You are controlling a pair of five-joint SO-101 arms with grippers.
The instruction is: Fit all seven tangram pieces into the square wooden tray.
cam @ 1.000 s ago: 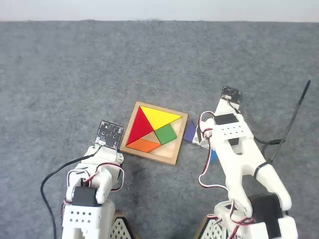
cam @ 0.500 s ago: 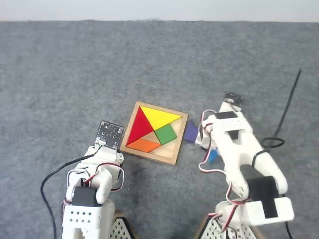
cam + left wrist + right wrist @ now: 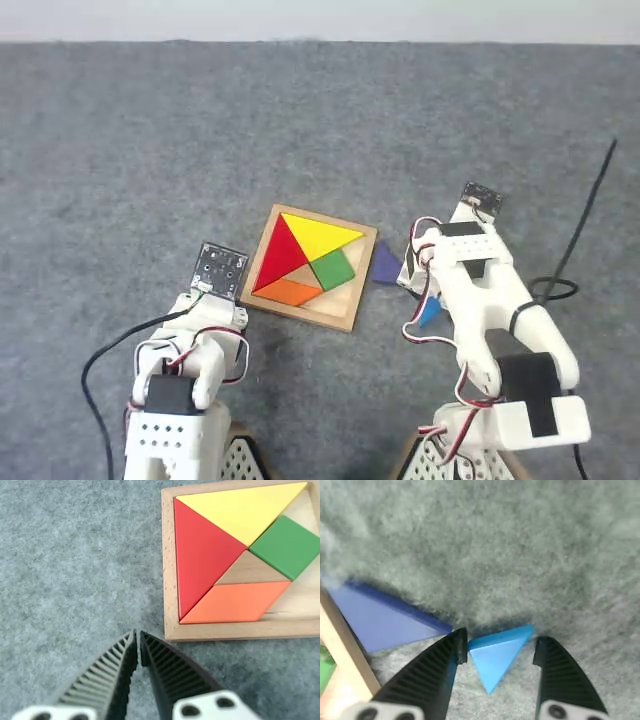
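Centred on the grey worktop (image 3: 150, 140), the tray (image 3: 297, 311) is seen with five pieces (image 3: 278, 255) seated. A purple triangle (image 3: 384, 262) is left just right of it. A blue triangle (image 3: 496, 652), nearer, is straddled by the right gripper (image 3: 501, 647), fingers spread, apparently for pickup. The left gripper (image 3: 138, 639) is parked by the tray's near-left edge, fingers pressed together.

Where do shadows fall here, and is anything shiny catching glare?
High view: even light, only a soft shadow on the carpet beside the left arm. Left wrist view: no glare on the yellow triangle; thin shadow along the wooden tray's edge. Right wrist view: dark shadow edges the purple triangle and blue triangle.
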